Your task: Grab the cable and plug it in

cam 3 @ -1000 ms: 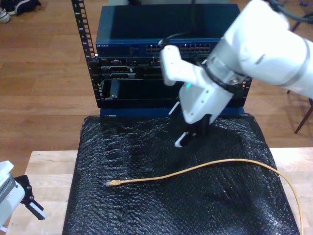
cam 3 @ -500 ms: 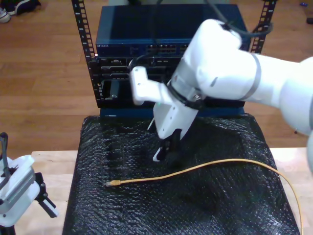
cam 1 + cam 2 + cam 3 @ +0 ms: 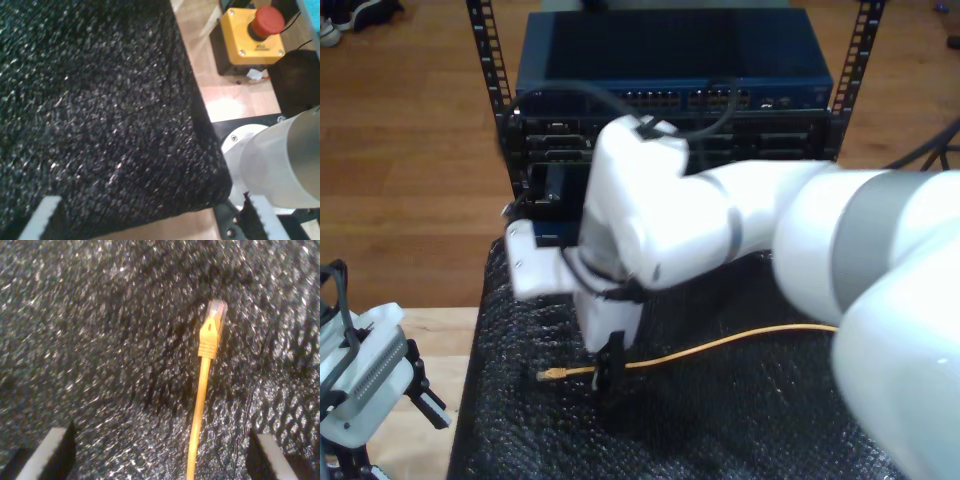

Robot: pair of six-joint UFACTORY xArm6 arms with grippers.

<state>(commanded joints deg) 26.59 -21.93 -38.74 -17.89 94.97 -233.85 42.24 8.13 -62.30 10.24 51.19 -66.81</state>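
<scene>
Below the spread fingers of my second gripper [image 3: 160, 452] lies the thin orange-yellow network cable [image 3: 199, 410], untouched, its clear plug [image 3: 216, 310] resting on the black textured mat [image 3: 100, 340].

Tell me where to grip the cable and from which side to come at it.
Take the cable just behind the orange boot, coming straight down with my second gripper. It lies flat on the black mat, still below the open fingers.
</scene>
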